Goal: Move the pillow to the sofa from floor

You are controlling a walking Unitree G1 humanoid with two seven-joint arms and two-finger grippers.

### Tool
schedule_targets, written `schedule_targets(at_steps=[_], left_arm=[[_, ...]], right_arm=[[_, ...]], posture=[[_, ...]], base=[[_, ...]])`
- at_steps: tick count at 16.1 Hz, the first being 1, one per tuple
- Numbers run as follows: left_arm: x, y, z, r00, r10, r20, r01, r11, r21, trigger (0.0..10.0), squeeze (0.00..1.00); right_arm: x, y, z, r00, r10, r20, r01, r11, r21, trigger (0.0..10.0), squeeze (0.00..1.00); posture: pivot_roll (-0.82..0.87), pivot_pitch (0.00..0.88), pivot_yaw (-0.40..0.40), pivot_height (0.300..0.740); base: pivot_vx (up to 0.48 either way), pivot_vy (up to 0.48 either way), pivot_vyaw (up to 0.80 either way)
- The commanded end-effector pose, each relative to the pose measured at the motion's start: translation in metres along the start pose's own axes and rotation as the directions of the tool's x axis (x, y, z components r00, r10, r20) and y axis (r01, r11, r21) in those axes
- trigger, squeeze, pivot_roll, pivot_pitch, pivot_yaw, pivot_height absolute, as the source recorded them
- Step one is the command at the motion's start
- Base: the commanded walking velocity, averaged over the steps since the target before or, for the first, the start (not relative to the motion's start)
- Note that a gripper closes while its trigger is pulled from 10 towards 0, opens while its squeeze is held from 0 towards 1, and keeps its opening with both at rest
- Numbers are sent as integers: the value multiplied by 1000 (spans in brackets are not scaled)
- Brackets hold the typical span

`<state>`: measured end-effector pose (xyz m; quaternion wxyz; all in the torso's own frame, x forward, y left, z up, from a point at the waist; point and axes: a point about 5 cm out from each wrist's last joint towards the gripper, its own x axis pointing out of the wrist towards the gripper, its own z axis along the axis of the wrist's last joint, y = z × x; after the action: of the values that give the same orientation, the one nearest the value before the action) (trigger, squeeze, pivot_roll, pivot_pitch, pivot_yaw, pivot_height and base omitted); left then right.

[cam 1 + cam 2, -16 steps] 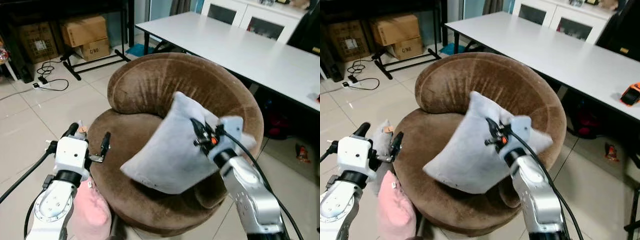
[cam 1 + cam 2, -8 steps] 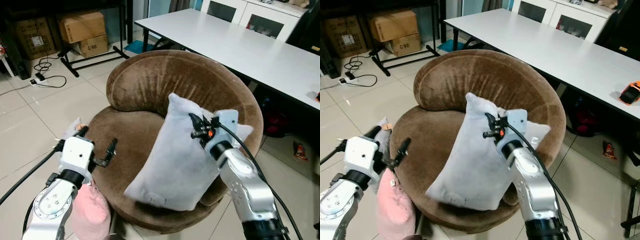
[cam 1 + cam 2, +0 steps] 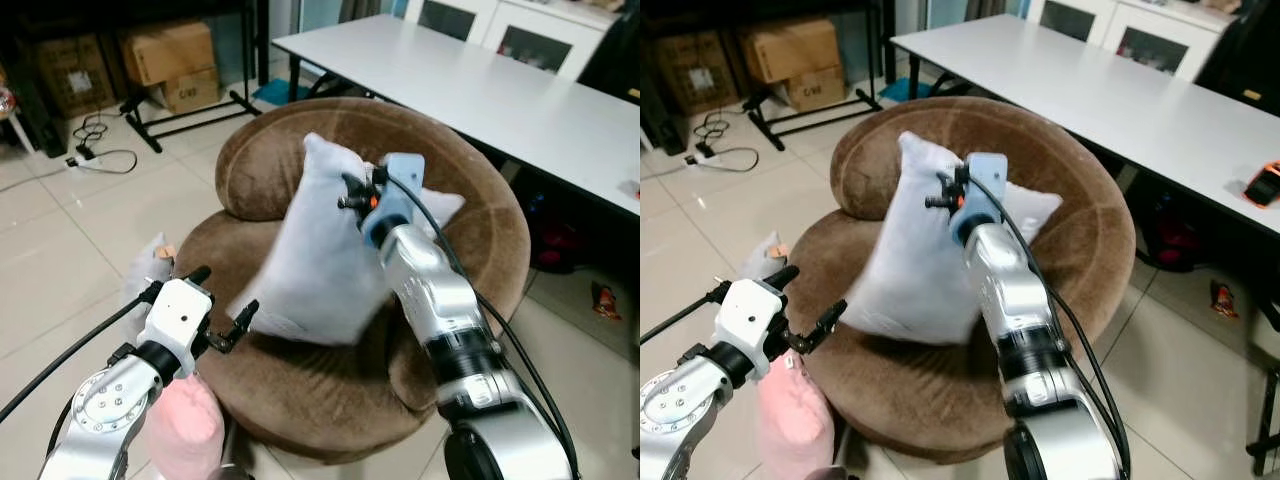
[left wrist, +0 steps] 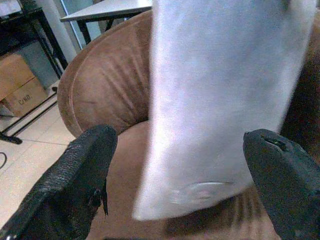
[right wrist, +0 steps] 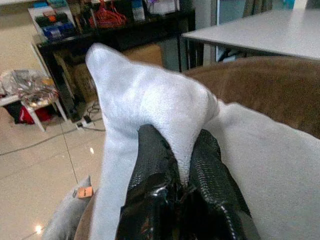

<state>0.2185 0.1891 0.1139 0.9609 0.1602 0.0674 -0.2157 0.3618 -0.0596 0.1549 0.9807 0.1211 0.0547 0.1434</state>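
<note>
Now the grey pillow [image 3: 320, 250] hangs above the seat of the round brown sofa [image 3: 470, 210], near its backrest, its lower edge blurred. The right gripper [image 5: 176, 165] has its fingers [image 5: 150, 165] pinched shut on the pillow's upper edge. The left gripper [image 4: 180, 170] waits beside the seat's front edge, fingers spread wide. A pink cushion [image 3: 180, 430] lies on the floor below it.
</note>
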Motion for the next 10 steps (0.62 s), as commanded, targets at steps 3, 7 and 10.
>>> schedule_targets(at_steps=[3,7,10], left_arm=[[1,-6,4,999,-52,3,52,998,20,10000,0],[-6,-11,1,996,-86,-15,87,996,21,10000,0],[-7,-13,2,995,-95,-17,96,995,20,10000,0]], right_arm=[[12,0,-4,994,-103,-35,102,994,-34,10000,0],[17,-2,-26,922,-371,-111,358,925,-125,10000,0],[17,-6,-24,864,-494,-92,485,868,-105,10000,0]], posture=[[89,0,-111,740],[95,8,-128,740],[97,14,-133,740]], base=[[0,0,0],[0,0,0],[0,0,0]])
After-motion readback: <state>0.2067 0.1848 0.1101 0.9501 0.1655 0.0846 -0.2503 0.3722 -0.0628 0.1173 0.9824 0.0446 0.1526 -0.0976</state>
